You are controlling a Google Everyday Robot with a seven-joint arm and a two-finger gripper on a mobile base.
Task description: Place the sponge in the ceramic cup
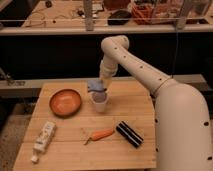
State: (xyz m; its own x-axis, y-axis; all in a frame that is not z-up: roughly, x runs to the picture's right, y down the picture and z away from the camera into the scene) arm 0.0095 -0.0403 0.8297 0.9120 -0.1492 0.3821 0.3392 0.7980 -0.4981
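The blue-grey sponge [95, 86] hangs at the tip of my gripper [101, 86], right over the mouth of the white ceramic cup [100, 103]. It sticks out a little past the cup's left rim. My gripper is opening at the sponge and points down from the white arm [131, 59], which reaches in from the right. The cup stands upright near the middle of the wooden table [65, 145]. I can see partly inside the cup.
An orange bowl [65, 102] sits left of the cup. In front lie an orange carrot [100, 134], a black striped block [129, 134] and a white tube [43, 138] at the front left. The robot's white body [182, 130] fills the right side.
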